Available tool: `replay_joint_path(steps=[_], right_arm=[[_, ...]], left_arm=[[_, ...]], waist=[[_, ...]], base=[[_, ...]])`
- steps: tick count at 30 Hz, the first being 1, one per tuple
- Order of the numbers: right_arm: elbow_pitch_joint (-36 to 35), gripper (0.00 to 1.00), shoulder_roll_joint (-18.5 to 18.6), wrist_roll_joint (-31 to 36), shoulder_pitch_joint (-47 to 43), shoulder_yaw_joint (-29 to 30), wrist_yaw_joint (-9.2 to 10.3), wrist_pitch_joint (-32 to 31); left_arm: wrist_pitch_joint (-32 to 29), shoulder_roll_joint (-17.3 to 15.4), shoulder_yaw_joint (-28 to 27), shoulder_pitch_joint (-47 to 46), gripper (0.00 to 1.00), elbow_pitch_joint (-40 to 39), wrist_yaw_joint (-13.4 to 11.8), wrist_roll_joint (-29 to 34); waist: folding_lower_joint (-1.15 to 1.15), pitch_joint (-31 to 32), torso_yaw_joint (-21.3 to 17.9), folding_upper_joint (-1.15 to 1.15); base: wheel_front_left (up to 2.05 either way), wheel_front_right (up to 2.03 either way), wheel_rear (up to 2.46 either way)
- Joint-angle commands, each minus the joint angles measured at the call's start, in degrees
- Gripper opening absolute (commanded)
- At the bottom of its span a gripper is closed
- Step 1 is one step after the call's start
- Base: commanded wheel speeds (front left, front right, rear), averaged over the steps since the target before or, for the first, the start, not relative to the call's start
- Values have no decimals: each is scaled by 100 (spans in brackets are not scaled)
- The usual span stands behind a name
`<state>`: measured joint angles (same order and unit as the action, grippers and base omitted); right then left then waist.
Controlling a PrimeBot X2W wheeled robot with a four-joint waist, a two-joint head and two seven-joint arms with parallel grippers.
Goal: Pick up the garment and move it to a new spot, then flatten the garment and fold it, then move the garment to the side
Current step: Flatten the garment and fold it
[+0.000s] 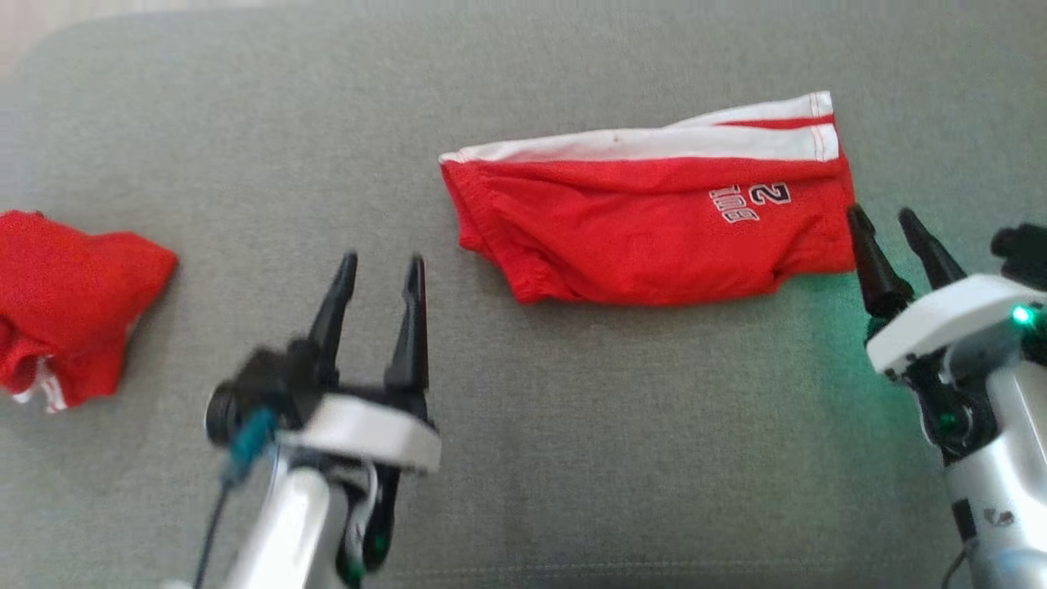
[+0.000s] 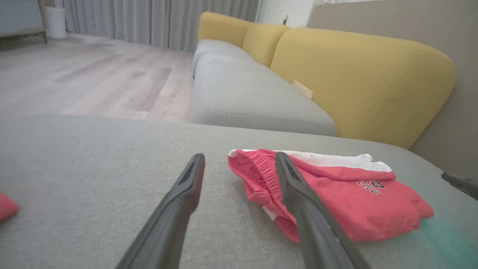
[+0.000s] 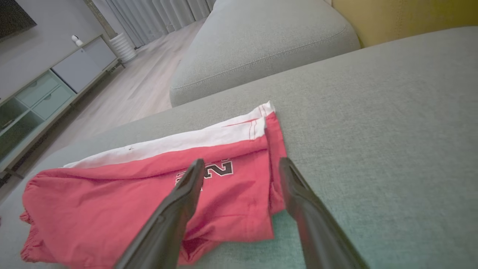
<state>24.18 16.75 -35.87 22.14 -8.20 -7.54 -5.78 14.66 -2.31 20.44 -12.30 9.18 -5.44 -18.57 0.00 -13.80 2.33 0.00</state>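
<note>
Garment (image 1: 646, 229): red folded shorts, white side stripe, lying flat

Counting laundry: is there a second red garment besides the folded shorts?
Yes, a crumpled red garment lies left of the folded shorts, apart from them.

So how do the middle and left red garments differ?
The middle garment lies folded flat; the left garment is crumpled. The middle one shows a broad white band and lettering; the left one only a little white trim. Both are red, on the grey cushion.
</note>
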Motion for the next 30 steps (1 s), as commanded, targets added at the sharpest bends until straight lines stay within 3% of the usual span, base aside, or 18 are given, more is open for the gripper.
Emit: replay_joint_path(steps=[1, 9, 16, 26, 27, 29, 30], right_arm=[[-40, 100, -9, 192, 29, 109, 5, 122], [1072, 100, -150, 1204, 588, 1147, 5, 157], [2315, 100, 85, 1970, 1266, 1838, 5, 42], [3693, 100, 46, 2487, 1724, 2248, 5, -284], [3763, 93, 65, 2509, 1745, 2258, 5, -293], [3876, 25, 79, 2528, 1792, 2286, 5, -275], [3922, 0, 75, 2534, 1814, 2292, 5, -256]], left_arm=[[34, -63, -207, 167, 100, -470, -97, 391], [34, -58, -56, 1097, 100, -1230, -448, 819], [34, -57, 297, 1212, 100, -1331, -513, 840], [34, -57, 400, 1277, 100, -1303, -540, 894], [34, -57, 399, 1270, 100, -1300, -542, 911], [34, -57, 394, 1254, 100, -1295, -546, 934], [34, -57, 387, 1248, 100, -1291, -548, 941]], waist=[[0, 198, 144, 0], [0, 238, 787, 0], [0, 124, 1344, 0], [0, 141, 1562, 0], [0, 136, 1563, 0], [0, 135, 1554, 0], [0, 135, 1540, 0]], base=[[0, 0, 0], [0, 0, 0], [0, 0, 0], [0, 0, 0], [0, 0, 0], [0, 0, 0], [0, 0, 0]])
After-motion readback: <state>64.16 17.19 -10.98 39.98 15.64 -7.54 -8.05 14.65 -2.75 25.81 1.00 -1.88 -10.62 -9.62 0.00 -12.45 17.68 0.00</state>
